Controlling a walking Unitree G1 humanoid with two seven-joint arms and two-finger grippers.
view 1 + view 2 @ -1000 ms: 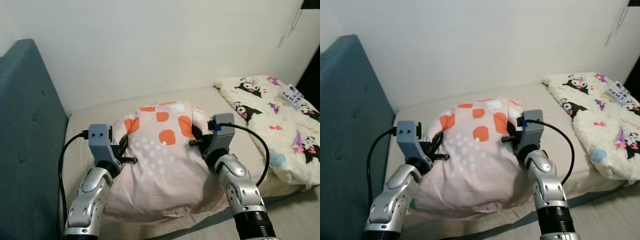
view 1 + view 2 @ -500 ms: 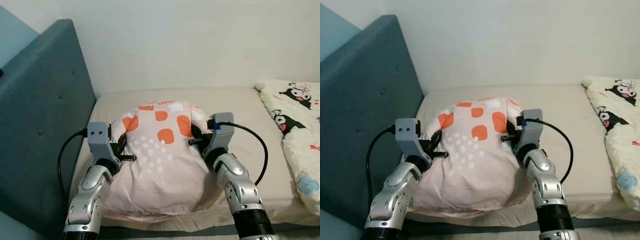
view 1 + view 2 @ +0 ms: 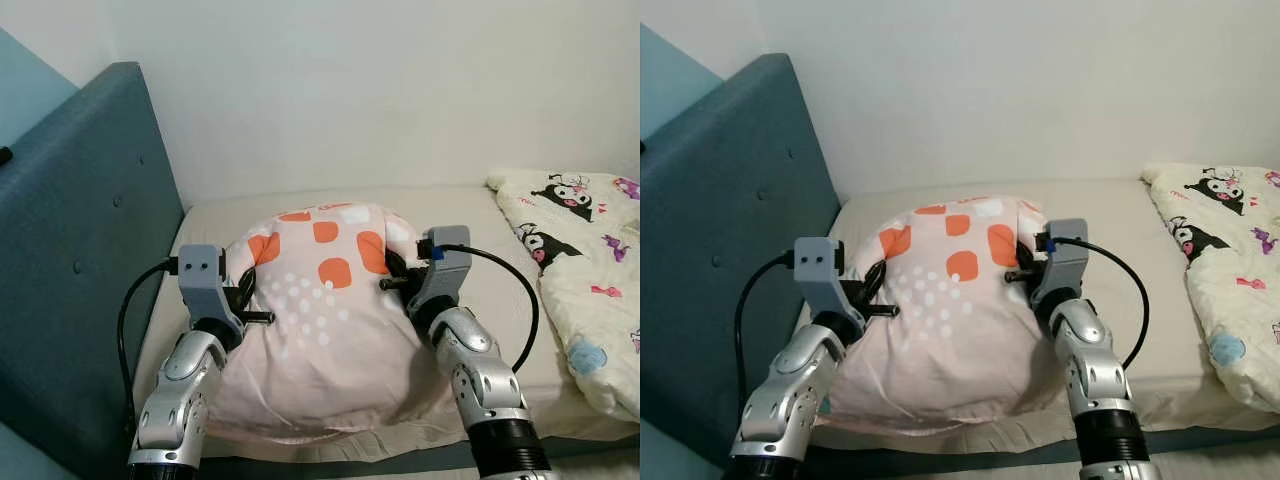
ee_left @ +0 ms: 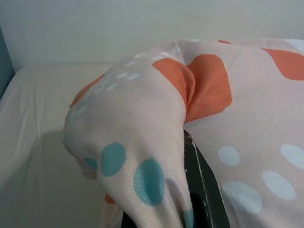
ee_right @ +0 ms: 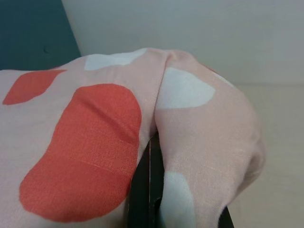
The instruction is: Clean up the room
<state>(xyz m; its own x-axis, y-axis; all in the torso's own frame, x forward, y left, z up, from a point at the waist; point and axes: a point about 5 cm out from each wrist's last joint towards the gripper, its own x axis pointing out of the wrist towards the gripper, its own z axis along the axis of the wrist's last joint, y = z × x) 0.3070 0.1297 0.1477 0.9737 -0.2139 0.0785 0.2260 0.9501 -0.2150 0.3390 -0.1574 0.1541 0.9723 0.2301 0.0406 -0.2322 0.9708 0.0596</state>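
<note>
A plump pink pillow point(image 3: 325, 320) with orange squares and white dots is held up over the beige mattress point(image 3: 500, 250), between my two arms. My left gripper point(image 3: 246, 296) is shut on the pillow's left edge; in the left wrist view the cloth point(image 4: 142, 142) folds over a black finger point(image 4: 202, 185). My right gripper point(image 3: 392, 272) is shut on the right edge, and the right wrist view has fabric point(image 5: 190, 142) bunched around its dark fingers point(image 5: 145, 190).
A teal padded headboard point(image 3: 80, 260) stands at the left. A white wall point(image 3: 350, 90) runs behind the bed. A cream quilt with cartoon prints point(image 3: 585, 270) lies bunched on the right part of the mattress.
The camera swung left, then slightly back right, so the headboard now looms at the left and the quilt sits at the right edge. Both grippers keep hold of the pillow.
</note>
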